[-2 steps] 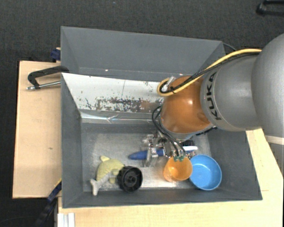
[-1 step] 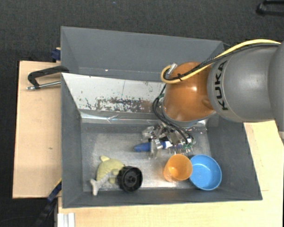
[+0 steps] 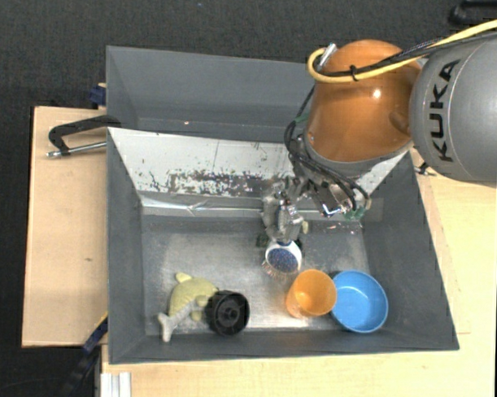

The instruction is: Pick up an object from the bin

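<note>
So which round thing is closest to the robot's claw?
The small blue-and-white round one, right by the gripper in the middle of the bin. The orange cup, the blue bowl and the black round thing all lie farther off.

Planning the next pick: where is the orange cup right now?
The orange cup lies on the bin floor toward the view's lower right, against the blue bowl on its right and just below-right of the small blue round thing by the gripper.

even light — glare on bin [image 3: 202, 182]
</note>
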Tool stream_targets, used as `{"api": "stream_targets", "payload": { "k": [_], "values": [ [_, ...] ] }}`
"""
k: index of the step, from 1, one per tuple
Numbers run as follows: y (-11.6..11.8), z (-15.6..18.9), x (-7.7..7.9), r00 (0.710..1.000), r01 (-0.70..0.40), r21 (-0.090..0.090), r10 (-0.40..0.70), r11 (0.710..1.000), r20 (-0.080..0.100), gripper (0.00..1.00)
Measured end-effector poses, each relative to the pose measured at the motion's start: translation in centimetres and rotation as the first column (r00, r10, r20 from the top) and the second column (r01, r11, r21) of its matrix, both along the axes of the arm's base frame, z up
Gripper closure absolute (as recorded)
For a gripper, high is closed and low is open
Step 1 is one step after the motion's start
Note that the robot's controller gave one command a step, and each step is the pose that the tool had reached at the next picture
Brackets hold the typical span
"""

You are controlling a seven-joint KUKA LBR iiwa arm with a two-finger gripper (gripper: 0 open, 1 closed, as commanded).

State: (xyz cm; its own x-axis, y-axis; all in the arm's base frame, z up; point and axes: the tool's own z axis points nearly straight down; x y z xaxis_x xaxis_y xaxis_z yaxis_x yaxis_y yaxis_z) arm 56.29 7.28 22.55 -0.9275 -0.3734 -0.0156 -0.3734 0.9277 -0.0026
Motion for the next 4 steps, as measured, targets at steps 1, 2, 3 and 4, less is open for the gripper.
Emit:
{"api": "stream_targets", "payload": {
  "k": [1,2,3,4],
  "values": [
    [-0.1,-0.5,-0.2,1.0,0.001,-0.001,-0.001,1.0,-0.009,0.0],
    [-1.9,-7.0,-3.5,0.973,0.228,-0.004,-0.228,0.974,-0.02,0.0],
    [1.8,-15.5,-4.1,0.997,0.078,-0.001,-0.078,0.997,-0.009,0.0],
    [1.6,-15.4,-4.1,0.997,0.081,-0.002,-0.081,0.997,-0.011,1.0]
  ]
}}
